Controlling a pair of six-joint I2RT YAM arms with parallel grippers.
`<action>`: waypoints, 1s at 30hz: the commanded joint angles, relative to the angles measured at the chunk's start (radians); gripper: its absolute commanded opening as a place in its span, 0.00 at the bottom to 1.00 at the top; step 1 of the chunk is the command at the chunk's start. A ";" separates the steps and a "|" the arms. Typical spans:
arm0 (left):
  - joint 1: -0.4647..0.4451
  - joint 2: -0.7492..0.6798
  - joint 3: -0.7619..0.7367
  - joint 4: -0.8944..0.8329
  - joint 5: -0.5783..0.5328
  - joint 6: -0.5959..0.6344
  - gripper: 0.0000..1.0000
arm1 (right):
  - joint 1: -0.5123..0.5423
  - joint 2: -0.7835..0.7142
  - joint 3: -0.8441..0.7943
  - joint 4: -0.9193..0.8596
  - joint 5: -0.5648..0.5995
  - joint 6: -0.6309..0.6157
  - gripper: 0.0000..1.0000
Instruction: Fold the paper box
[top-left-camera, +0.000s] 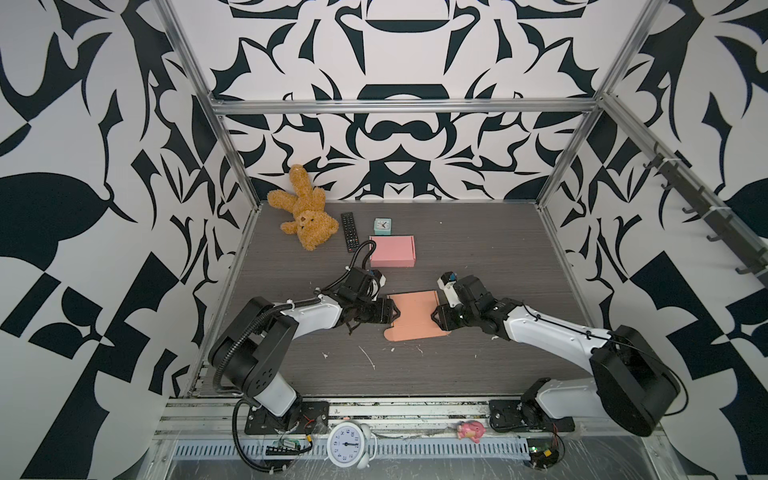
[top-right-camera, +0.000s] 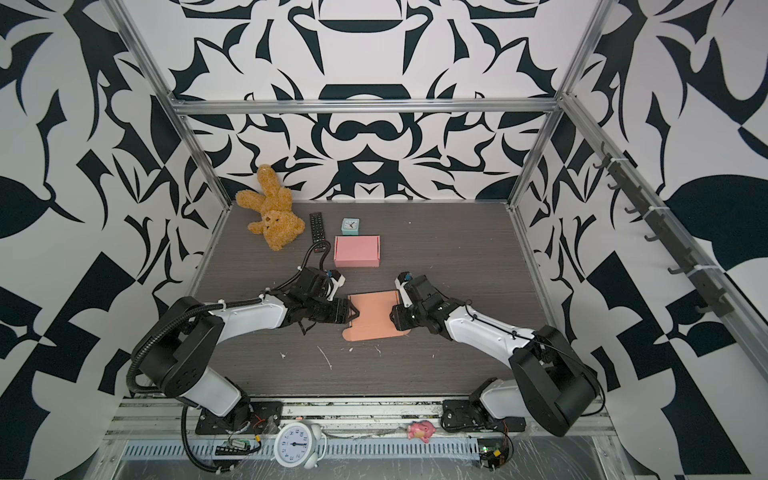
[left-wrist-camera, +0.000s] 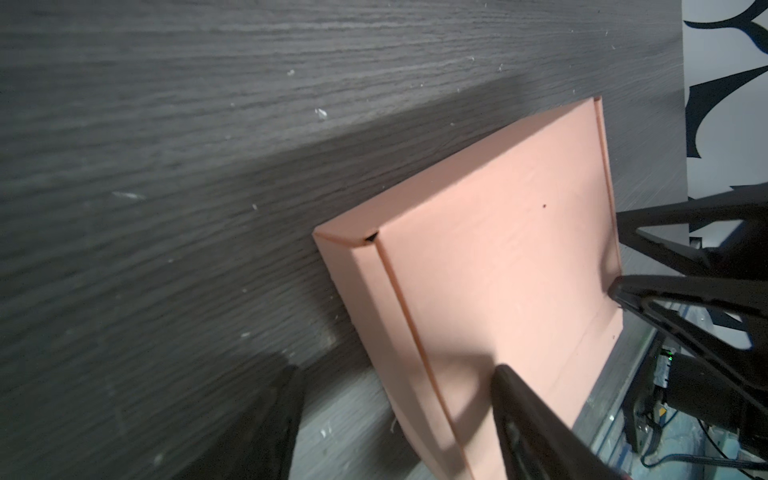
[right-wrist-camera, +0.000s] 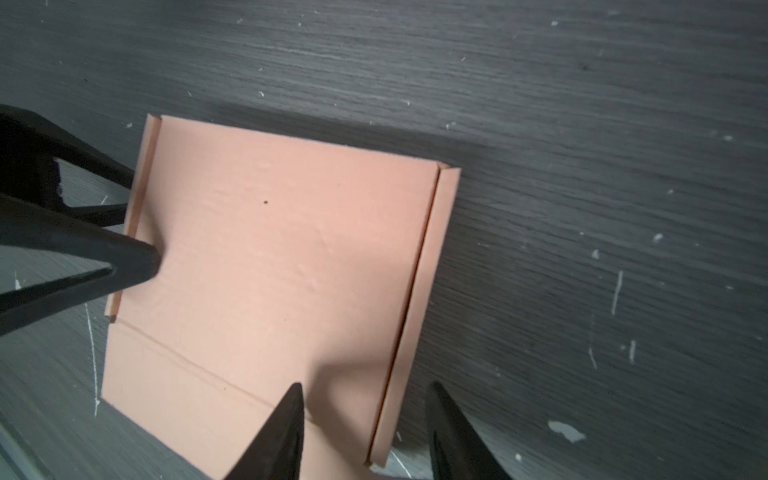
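Observation:
The paper box (top-left-camera: 415, 318) is a partly folded salmon cardboard box lying on the dark table in both top views (top-right-camera: 374, 318). Its narrow sides are folded up as walls. My left gripper (top-left-camera: 394, 311) is at the box's left edge. In the left wrist view it (left-wrist-camera: 397, 370) stands open and straddles the left side wall of the box (left-wrist-camera: 478, 270). My right gripper (top-left-camera: 434, 313) is at the right edge. In the right wrist view it (right-wrist-camera: 365, 385) is open around the right side wall of the box (right-wrist-camera: 270, 257), one finger over the panel and one outside.
A folded pink box (top-left-camera: 392, 251) sits just behind the paper box. Farther back lie a black remote (top-left-camera: 349, 232), a small teal clock (top-left-camera: 382, 226) and a teddy bear (top-left-camera: 303, 212). A white alarm clock (top-left-camera: 347, 444) and a pink toy (top-left-camera: 470, 430) rest on the front rail.

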 joint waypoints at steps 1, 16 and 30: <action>-0.002 0.026 0.015 -0.046 -0.020 0.015 0.74 | 0.017 -0.007 -0.002 0.031 0.003 0.019 0.49; 0.024 0.018 0.014 -0.050 -0.021 0.030 0.70 | 0.081 -0.036 -0.030 0.072 -0.008 0.084 0.49; 0.035 -0.066 0.007 -0.093 -0.031 0.059 0.72 | 0.101 -0.124 -0.014 -0.050 0.109 0.074 0.52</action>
